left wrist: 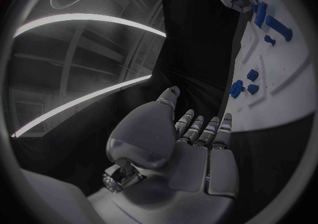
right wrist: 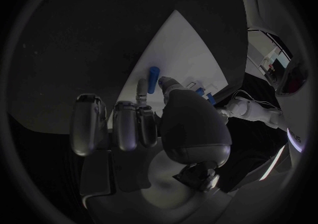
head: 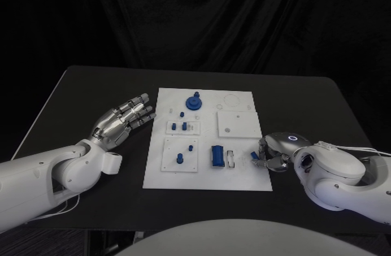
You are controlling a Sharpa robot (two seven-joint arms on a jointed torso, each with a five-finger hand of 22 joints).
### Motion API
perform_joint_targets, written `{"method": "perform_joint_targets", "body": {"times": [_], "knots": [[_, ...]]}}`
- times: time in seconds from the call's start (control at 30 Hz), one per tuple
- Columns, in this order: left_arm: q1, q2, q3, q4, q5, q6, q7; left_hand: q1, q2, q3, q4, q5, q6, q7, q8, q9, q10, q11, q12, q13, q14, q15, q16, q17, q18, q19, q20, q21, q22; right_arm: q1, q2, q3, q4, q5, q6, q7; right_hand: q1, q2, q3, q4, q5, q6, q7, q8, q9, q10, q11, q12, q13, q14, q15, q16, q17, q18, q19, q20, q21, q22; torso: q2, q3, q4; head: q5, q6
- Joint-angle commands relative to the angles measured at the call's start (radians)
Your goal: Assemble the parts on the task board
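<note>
Head view: no writing is legible; the white task board (head: 207, 182) lies mid-table bearing blue parts (head: 218, 156); left hand (head: 122, 122) spread, empty; right hand (head: 271, 153) pinches a small blue part at the board's right edge

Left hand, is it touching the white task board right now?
Apart. In the head view, bare black table shows between the left hand and the task board edge.
</note>
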Motion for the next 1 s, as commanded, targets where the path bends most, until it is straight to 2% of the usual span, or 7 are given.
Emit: {"method": "perform_joint_targets", "body": {"times": [0.03, 0.1, 0.17, 0.27, 0.43, 0.63, 1.0], "knots": [[-0.002, 0.003, 0.001, 0.002, 0.002, 0.013, 0.005, -0.007, -0.001, 0.004, 0.0, 0.006, 0.003, 0.005, 0.006, 0.001, 0.002, -0.001, 0.002, 0.001, -0.005, 0.004, 0.003, 0.001, -0.019, 0.007, 0.001, 0.004, -0.001, -0.002, 0.012, 0.0, -0.008, -0.008, 0.028, 0.006, 0.013, -0.001, 0.009, 0.001, 0.032, -0.002, 0.001, -0.014, 0.003, 0.104, -0.006, 0.003, 0.263, 0.064, -0.004, -0.007, 0.042, -0.012, 0.035, -0.007, -0.007, 0.197, 0.0, 0.0001, 0.0002, 0.002, 0.0], [-0.002, 0.003, 0.001, 0.002, 0.002, 0.013, 0.005, -0.007, -0.001, 0.004, 0.0, 0.006, 0.003, 0.005, 0.006, 0.001, 0.002, -0.001, 0.002, 0.001, -0.005, 0.004, 0.003, 0.001, -0.019, 0.007, 0.001, 0.004, -0.001, -0.002, 0.022, 0.0, -0.015, -0.008, 0.034, 0.008, 0.023, -0.003, 0.019, 0.0, 0.077, 0.004, 0.001, -0.024, 0.005, 0.104, -0.005, 0.003, 0.263, 0.064, -0.004, -0.008, 0.041, -0.012, 0.035, -0.006, -0.008, 0.197, 0.0, -0.0001, -0.0005, 0.004, 0.0], [-0.003, 0.002, 0.001, 0.002, 0.002, 0.013, 0.006, -0.007, -0.001, 0.004, 0.0, 0.006, 0.003, 0.005, 0.006, 0.001, 0.002, -0.001, 0.002, 0.001, -0.005, 0.004, 0.003, 0.001, -0.019, 0.007, 0.001, 0.004, -0.001, -0.002, 0.032, 0.0, -0.023, -0.008, 0.038, 0.011, 0.046, -0.008, 0.042, -0.007, 0.179, 0.018, -0.003, -0.036, 0.009, 0.104, -0.008, 0.003, 0.263, 0.064, -0.007, -0.009, 0.04, -0.011, 0.034, -0.008, -0.009, 0.196, 0.0, -0.0003, -0.0008, 0.005, 0.0], [-0.003, 0.001, 0.001, 0.003, 0.002, 0.013, 0.005, -0.007, -0.001, 0.004, 0.0, 0.006, 0.003, 0.005, 0.006, 0.001, 0.002, -0.001, 0.002, 0.001, -0.005, 0.004, 0.003, 0.001, -0.019, 0.007, 0.001, 0.004, -0.001, -0.003, 0.042, 0.0, -0.032, -0.008, 0.043, 0.015, 0.072, -0.016, 0.078, -0.017, 0.271, 0.046, -0.009, -0.048, 0.018, 0.104, -0.014, 0.003, 0.263, 0.064, -0.011, -0.009, 0.04, -0.011, 0.034, -0.012, -0.009, 0.196, 0.0, -0.0006, -0.0004, 0.006, 0.0], [-0.003, 0.0, 0.001, 0.003, 0.002, 0.013, 0.005, -0.007, -0.001, 0.004, 0.0, 0.006, 0.003, 0.005, 0.006, 0.001, 0.002, -0.001, 0.002, 0.001, -0.005, 0.004, 0.003, 0.001, -0.019, 0.007, 0.001, 0.004, -0.001, -0.006, 0.05, 0.0, -0.04, -0.008, 0.043, 0.019, 0.095, -0.024, 0.118, -0.035, 0.332, 0.075, -0.016, -0.063, 0.029, 0.104, -0.021, 0.003, 0.263, 0.064, -0.017, -0.01, 0.039, -0.012, 0.034, -0.017, -0.008, 0.197, 0.001, -0.0005, 0.0, 0.006, 0.0], [-0.003, 0.001, 0.001, 0.002, 0.002, 0.015, 0.005, -0.008, 0.0, 0.006, -0.001, 0.008, 0.003, 0.006, 0.006, 0.001, 0.001, -0.001, 0.002, 0.001, -0.006, 0.004, 0.003, 0.001, -0.019, 0.007, 0.001, 0.004, -0.001, -0.008, 0.052, 0.0, -0.036, -0.007, -0.002, 0.036, 0.106, -0.025, 0.149, -0.052, 0.359, 0.098, -0.021, -0.071, 0.045, 0.104, -0.026, 0.003, 0.263, 0.067, -0.021, -0.004, 0.054, -0.016, 0.042, -0.022, 0.013, 0.203, 0.0, 0.0002, 0.001, 0.004, 0.0], [-0.005, 0.001, 0.001, 0.002, 0.002, 0.017, 0.003, -0.008, 0.001, 0.007, -0.001, 0.008, 0.002, 0.006, 0.005, 0.001, 0.001, -0.001, 0.002, 0.001, -0.006, 0.004, 0.003, 0.001, -0.019, 0.007, 0.001, 0.004, -0.002, -0.009, 0.049, 0.001, -0.021, 0.279, -0.212, 0.185, 0.069, -0.025, 0.166, -0.036, 0.367, 0.116, -0.023, -0.094, 0.061, 0.104, -0.028, 0.003, 0.263, 0.069, -0.024, -0.001, 0.057, -0.017, 0.045, -0.025, 0.017, 0.204, 0.001, -0.0004, -0.0024, 0.011, 0.0]]}}
